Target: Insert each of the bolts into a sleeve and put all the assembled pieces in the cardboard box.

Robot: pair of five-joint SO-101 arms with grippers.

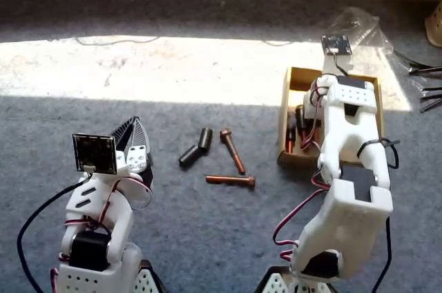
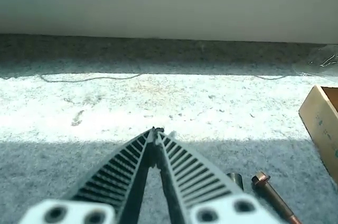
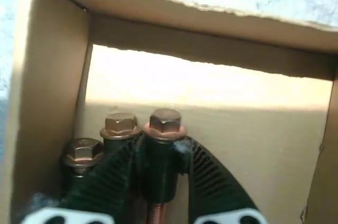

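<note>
Box print unreadable; inside box, right jaws clamp a copper hex-head bolt in black sleeve; left jaws together, well apart.

A glaring sunlit band crosses the shadowed carpet.

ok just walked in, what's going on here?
The right gripper is down in the cardboard box, shut on an assembled piece beside two other assembled pieces. The left gripper is shut and empty over the carpet. Two bolts and two sleeves lie loose between the arms, not yet joined.
</note>
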